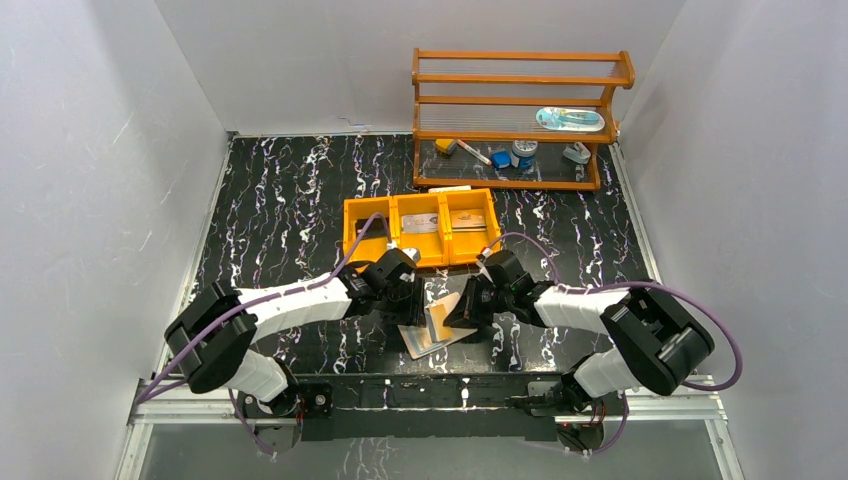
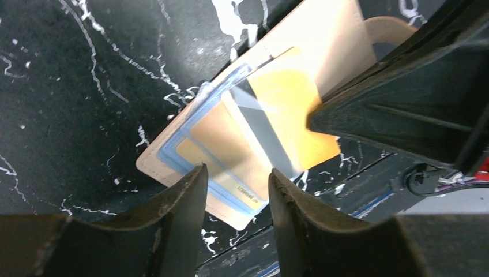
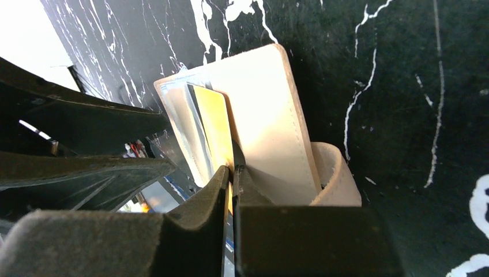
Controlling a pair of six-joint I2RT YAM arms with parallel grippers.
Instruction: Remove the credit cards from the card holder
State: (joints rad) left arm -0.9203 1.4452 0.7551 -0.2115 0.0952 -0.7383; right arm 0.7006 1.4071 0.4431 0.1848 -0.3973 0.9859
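Note:
The card holder lies open on the black marbled table near the front edge, one tan panel tilted up. In the left wrist view its blue-edged pockets still hold a tan card. An orange card with a grey stripe sticks partly out of the holder. My right gripper is shut on the edge of that orange card, beside the tan panel and its side tab. My left gripper is open, its fingers straddling the holder's near corner; I cannot tell whether they touch it.
An orange three-compartment tray stands just behind both grippers. A wooden shelf with small items stands at the back right. The table's front rail runs close below the holder.

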